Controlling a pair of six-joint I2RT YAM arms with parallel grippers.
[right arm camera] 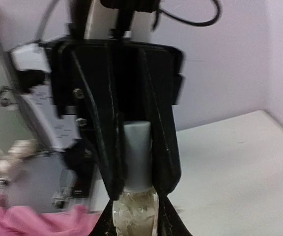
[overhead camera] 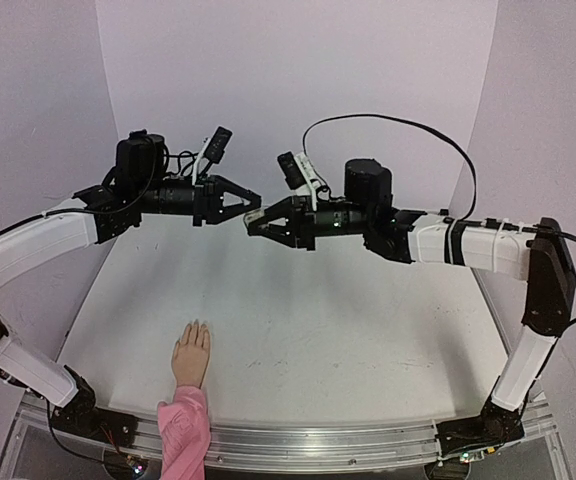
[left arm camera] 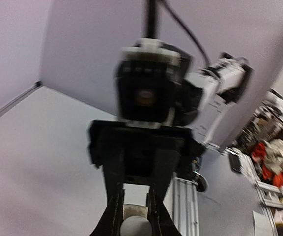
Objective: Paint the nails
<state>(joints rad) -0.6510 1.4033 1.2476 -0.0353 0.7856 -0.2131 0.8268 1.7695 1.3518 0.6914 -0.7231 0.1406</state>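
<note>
Fingers of left gripper (overhead camera: pixel 252 203) clamped on grey cap (right arm camera: pixel 137 152), right gripper (overhead camera: pixel 256 226) gripping white bottle (right arm camera: pixel 134 217); mannequin hand (overhead camera: pixel 191 355) below

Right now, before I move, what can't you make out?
Nails of the mannequin hand: top view, too small to tell from skin.
Bottle: top view, hidden between left gripper and right gripper; right wrist view, cut by the bottom edge.
Grey cap: left wrist view, blurred, cut off below.

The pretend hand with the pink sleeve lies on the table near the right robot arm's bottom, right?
No. The flesh-coloured mannequin hand with the pink sleeve lies on the white table near the left arm's base, as the top view shows.
</note>
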